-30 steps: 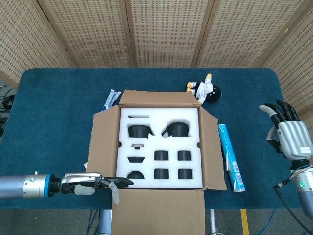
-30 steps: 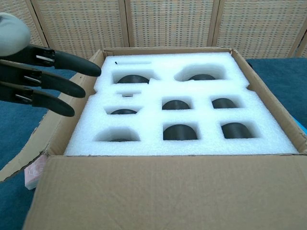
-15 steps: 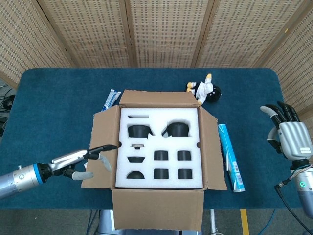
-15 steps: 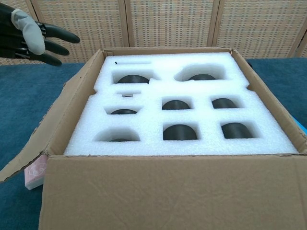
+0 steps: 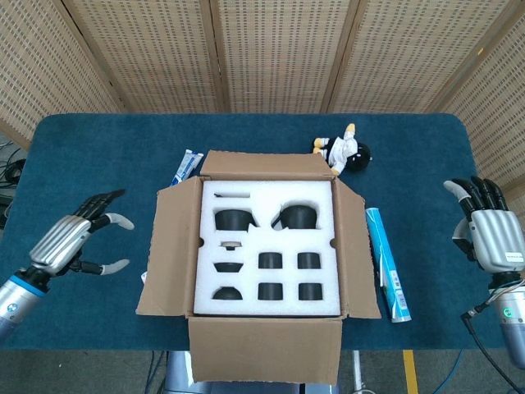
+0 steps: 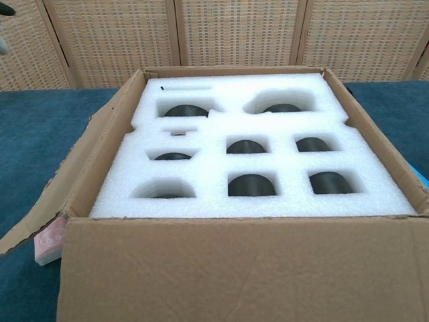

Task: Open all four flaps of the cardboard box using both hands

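The cardboard box (image 5: 174,246) sits mid-table with all of its flaps folded outward. Inside lies a white foam insert (image 5: 267,246) with several black parts in its pockets; the chest view shows the same foam insert (image 6: 248,147) close up, with the near flap (image 6: 234,268) hanging down in front. My left hand (image 5: 72,242) hovers over the table well left of the box, fingers spread, holding nothing. My right hand (image 5: 488,230) is held level at the table's right edge, fingers apart and empty. Only a dark and a pale fingertip (image 6: 5,9) of the left hand show in the chest view.
A black-and-white plush toy (image 5: 344,150) lies behind the box's right corner. A blue-and-white tube (image 5: 385,275) lies along the right flap. A small blue packet (image 5: 186,167) sits behind the left corner. A pink packet (image 6: 48,240) pokes out beneath the left flap.
My left hand has pulled away from the box's near-left corner, moving left and back over the table. The near flap has dropped further down. The right hand barely shifted.
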`<state>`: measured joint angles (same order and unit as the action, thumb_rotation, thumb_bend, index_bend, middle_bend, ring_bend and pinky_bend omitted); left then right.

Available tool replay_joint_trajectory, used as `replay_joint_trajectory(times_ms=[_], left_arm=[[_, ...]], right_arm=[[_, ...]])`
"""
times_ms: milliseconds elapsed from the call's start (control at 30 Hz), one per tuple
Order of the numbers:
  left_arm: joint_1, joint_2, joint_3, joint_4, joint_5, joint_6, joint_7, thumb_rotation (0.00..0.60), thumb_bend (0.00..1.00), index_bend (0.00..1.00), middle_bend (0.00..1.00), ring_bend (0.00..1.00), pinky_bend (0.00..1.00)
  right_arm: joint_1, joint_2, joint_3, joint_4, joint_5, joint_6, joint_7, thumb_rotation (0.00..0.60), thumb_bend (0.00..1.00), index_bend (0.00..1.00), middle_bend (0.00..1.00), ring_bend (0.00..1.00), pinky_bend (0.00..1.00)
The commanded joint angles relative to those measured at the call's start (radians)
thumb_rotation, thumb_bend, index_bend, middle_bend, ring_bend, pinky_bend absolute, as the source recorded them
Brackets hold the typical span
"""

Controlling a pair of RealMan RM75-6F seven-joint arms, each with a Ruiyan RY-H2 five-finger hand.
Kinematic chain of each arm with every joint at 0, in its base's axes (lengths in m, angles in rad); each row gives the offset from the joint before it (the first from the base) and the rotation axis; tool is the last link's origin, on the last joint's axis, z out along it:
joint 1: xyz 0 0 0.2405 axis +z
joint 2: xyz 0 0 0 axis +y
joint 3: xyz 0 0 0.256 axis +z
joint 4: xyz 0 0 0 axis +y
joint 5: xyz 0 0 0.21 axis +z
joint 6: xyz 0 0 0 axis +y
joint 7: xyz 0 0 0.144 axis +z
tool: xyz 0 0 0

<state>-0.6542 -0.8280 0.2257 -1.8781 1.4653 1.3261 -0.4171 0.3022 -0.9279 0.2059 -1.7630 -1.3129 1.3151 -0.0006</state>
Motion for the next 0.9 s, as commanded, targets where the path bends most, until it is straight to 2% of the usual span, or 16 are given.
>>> replay_joint_trajectory(times_ms=[33,233,367,733,900], left_arm=[[0.149,-0.081,-0.066,-0.007,-0.113,0.145,0.204,0.449,0.22,0.32,0.0,0.0,0.0],[0.236,-0.124,-0.093,0.023,-0.12,0.226,0.3,0.451,0.22,0.31,0.0,0.0,0.0],[0.313,-0.164,-0.099,0.06,-0.121,0.29,0.365,0.454,0.22,0.3,0.0,0.0,0.0],[0.419,-0.184,-0.109,0.083,-0.121,0.276,0.371,0.452,0.22,0.3,0.0,0.0,0.0],[0.446,-0.174,-0.111,0.083,-0.085,0.268,0.357,0.454,0.22,0.3,0.0,0.0,0.0]], right_arm=[[-0.006,-0.013,-0.007,0.002,0.005,0.007,-0.021,0.6,1.0,0.13,0.13,0.0,0.02],[-0.015,-0.03,-0.017,0.007,0.012,0.014,-0.057,0.6,1.0,0.1,0.11,0.0,0.0],[-0.034,-0.053,-0.035,0.002,0.021,0.041,-0.125,0.6,1.0,0.08,0.09,0.0,0.0],[-0.078,-0.1,-0.067,-0.003,0.004,0.096,-0.185,0.6,1.0,0.07,0.09,0.0,0.0],[-0.095,-0.113,-0.077,-0.004,-0.011,0.116,-0.193,0.6,1.0,0.07,0.09,0.0,0.0]])
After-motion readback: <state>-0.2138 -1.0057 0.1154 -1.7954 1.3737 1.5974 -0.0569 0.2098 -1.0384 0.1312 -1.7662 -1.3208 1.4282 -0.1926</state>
